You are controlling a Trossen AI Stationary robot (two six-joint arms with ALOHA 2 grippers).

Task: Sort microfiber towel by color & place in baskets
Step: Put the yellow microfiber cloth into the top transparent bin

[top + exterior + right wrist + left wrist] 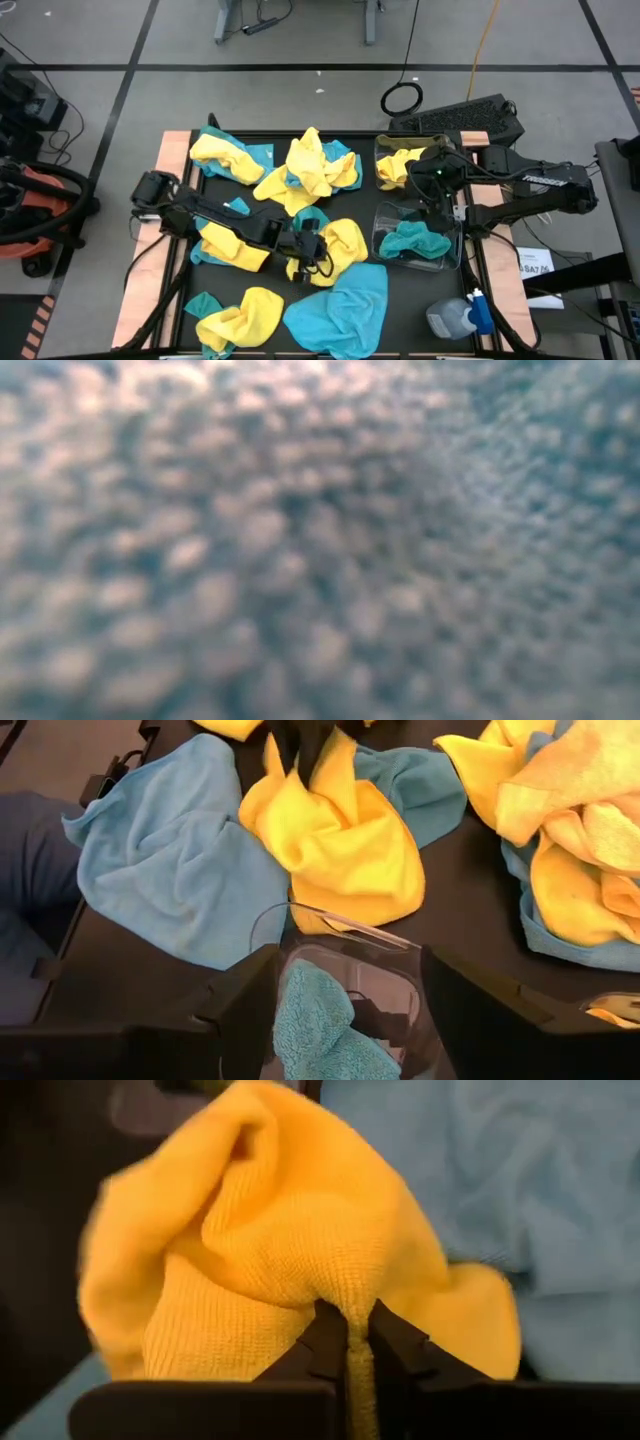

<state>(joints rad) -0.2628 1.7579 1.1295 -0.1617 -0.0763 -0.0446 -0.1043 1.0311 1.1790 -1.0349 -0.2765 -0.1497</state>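
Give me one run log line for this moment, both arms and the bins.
left gripper: shut on yellow towel, mid-table | right gripper: open, over bin holding teal towel | other bin: yellow

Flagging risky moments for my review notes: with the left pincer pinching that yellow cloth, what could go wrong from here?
1. The left pincer grips only a thin fold of the yellow cloth; it may slip on lifting.
2. The large teal cloth lies against it and could drag along.
3. The right pincer hovers at the teal-cloth basket, near the drop route.
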